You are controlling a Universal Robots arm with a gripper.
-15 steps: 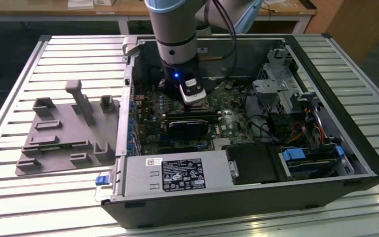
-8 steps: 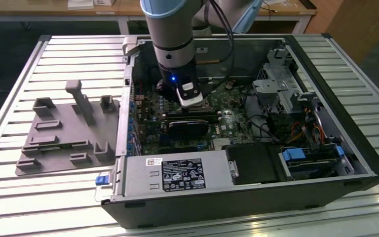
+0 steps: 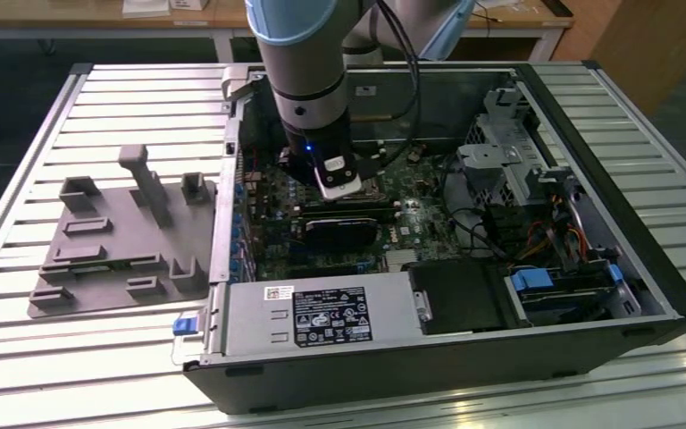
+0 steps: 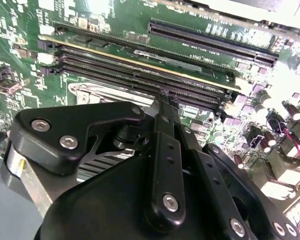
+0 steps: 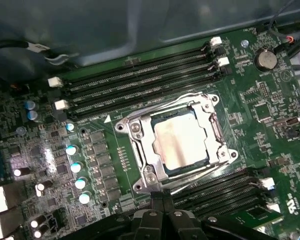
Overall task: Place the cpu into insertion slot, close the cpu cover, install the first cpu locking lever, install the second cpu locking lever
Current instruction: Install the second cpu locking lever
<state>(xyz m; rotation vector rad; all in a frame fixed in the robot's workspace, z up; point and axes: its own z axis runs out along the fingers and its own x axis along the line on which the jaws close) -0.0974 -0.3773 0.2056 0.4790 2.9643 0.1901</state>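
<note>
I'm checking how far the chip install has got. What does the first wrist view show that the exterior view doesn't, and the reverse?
First wrist view: the chip sitting in its socket, with the metal cover frame lying down around it, between rows of long memory slots.

Exterior view: the whole computer case, the grey fixture plate at the exterior view's left, and the slatted table.

Both: the green motherboard and the end effector just above it.
</note>
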